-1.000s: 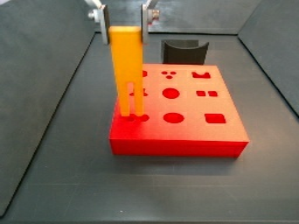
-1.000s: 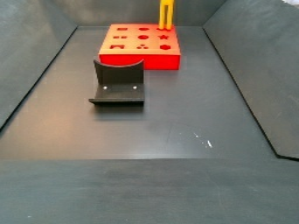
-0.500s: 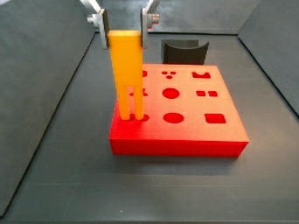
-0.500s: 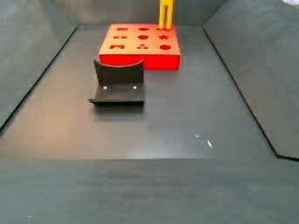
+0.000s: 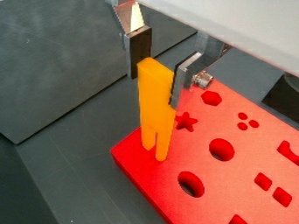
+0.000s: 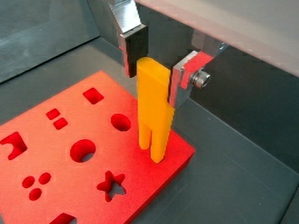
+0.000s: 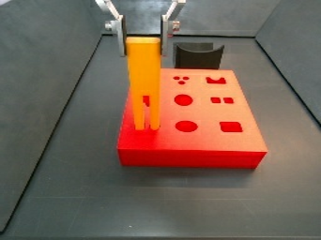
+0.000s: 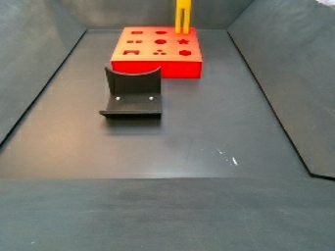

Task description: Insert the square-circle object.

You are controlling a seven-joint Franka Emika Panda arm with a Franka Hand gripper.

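The square-circle object [image 7: 142, 80] is a tall orange-yellow bar with two prongs at its lower end. It stands upright over the left front corner of the flat red block [image 7: 207, 141]. Its prong tips meet the block's top; how deep they sit cannot be told. The gripper [image 7: 142, 30] is directly above, shut on the bar's top end. Both wrist views show the bar [image 5: 153, 105] [image 6: 153, 105] between the silver fingers of the gripper [image 5: 162, 63] [image 6: 160, 63], above the block [image 5: 222, 188] [image 6: 146, 188]. In a side view the bar [image 8: 183, 15] rises at the block's [image 8: 157, 67] far right corner.
The dark fixture stands on the floor beside the block, in both side views [image 7: 197, 53] [image 8: 132, 91]. The red block has several other shaped holes. Grey sloping walls [image 7: 51, 84] enclose the dark floor [image 8: 170, 157].
The gripper and the bar have shifted slightly right and a little lower in a side view. The block and the fixture have not moved.
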